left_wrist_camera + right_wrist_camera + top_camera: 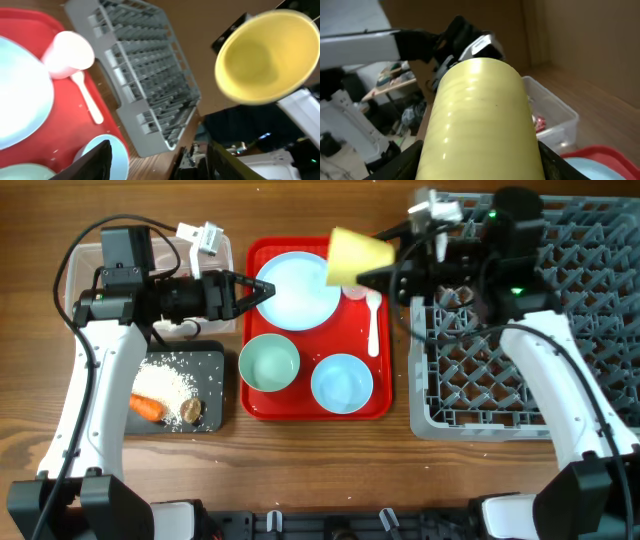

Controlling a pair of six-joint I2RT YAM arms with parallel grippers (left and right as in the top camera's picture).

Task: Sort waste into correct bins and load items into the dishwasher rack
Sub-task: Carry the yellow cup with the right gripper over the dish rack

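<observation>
Yellow cup [355,257]: lifted clear of the tabletop [400,480], on its side, mouth toward the left arm, over the upper right corner of the red tray [385,395]; clamped at its narrow end in the right jaws

Left jaws: apart, holding nothing, over the tray's upper left edge, at the rim of the light blue plate [295,290]

On the tray: plate at upper middle; pink cup [67,54] at upper right, partly hidden under the yellow cup in the overhead view; white spoon [374,320] just beside it, along the right edge; green-tinted bowl [269,362] at lower left, blue bowl [341,381] at lower right

Right of the tray: grey dishwasher rack [500,350]

Left of the tray: clear bin [228,250] level with the upper half, red wrappers [539,121] inside; black bin [215,360] level with the lower half, holding rice grains [170,380], carrot [146,408], brown lump [192,412]
</observation>
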